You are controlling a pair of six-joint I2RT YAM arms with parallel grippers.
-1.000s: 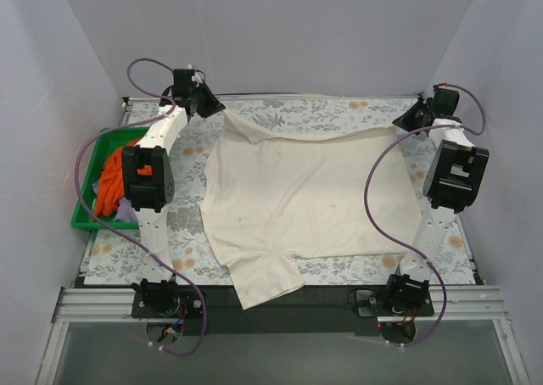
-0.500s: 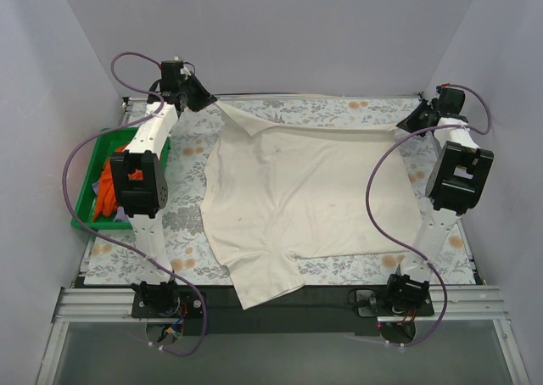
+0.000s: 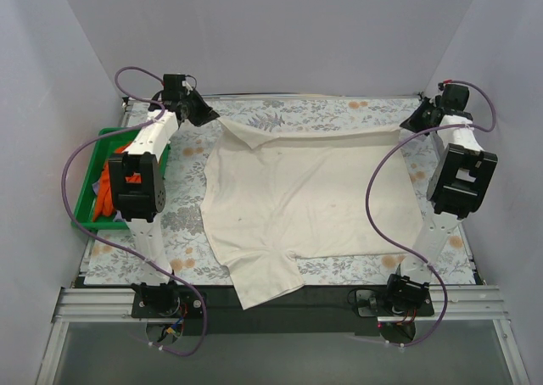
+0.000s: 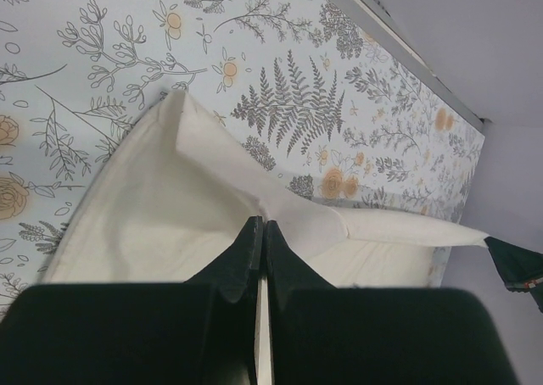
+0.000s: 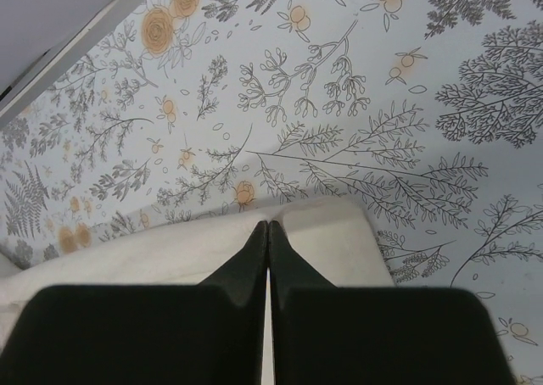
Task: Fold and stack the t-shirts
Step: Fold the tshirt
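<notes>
Top external: high behind the near edge, looking down on the whole table. Wrists: close above the far corners of the cream t-shirt, shared with top.

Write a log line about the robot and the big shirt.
left claw: shut on cream t-shirt far corner | right claw: shut on other far corner | fold: not yet started

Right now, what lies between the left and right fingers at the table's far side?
The cream t-shirt: its far edge runs from the left fingers to the right fingers, each pair pinching a corner. The top view shows it.
</notes>
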